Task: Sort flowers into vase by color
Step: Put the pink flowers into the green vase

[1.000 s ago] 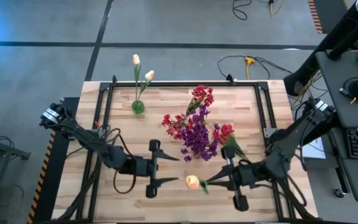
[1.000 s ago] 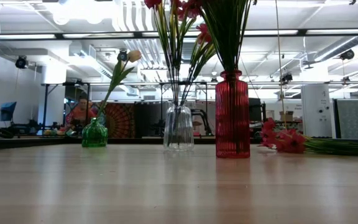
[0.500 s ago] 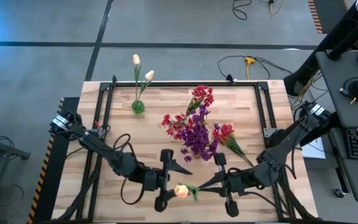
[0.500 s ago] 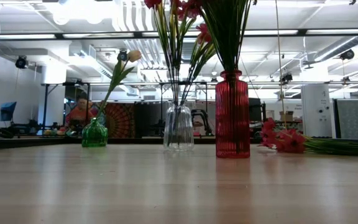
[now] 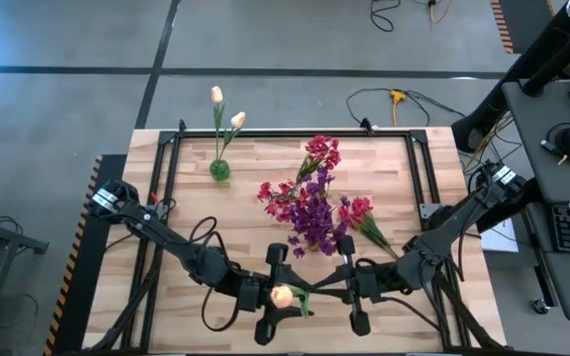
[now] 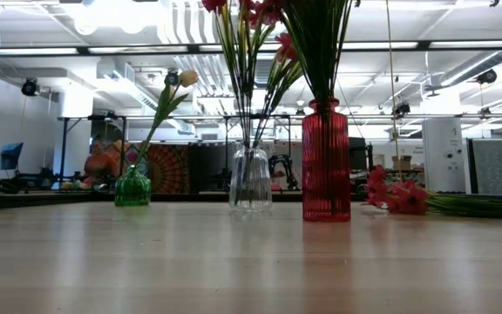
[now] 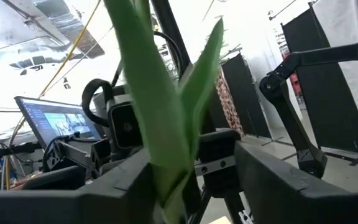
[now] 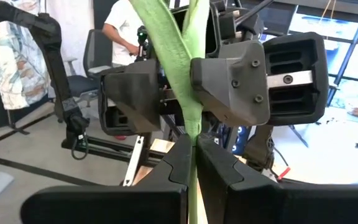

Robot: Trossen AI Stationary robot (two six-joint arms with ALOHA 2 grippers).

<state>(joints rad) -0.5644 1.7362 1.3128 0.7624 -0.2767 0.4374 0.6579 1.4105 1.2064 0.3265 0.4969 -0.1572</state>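
The step in hand was a handover of one cream-yellow tulip point(image 5: 282, 295) between the two arms at the lower centre of the high view, above the near edge of the wooden table point(image 5: 384, 168). The right gripper point(image 5: 349, 290) was clamped on the tulip's green stem point(image 8: 191, 99); in the right wrist view its two dark fingers point(image 8: 180, 158) pressed together on the stem. The left gripper point(image 5: 271, 294) faced it from the left, its fingers set either side of the stem near the bud; the left wrist view showed the stem point(image 7: 166, 137) standing between them. The left fingers were closing but did not yet pinch the stem. The other yellow tulips point(image 5: 228, 121) stood in the small green vase point(image 5: 220, 170) at the upper left of the table, while the red flowers point(image 5: 310, 168) and purple flowers point(image 5: 315, 222) stood in vases at the centre, and one loose red stem point(image 5: 364, 218) lay right of centre. In judgement, the next move called for the left gripper to secure the stem fully before the right gripper released, then carry the tulip to the green vase.
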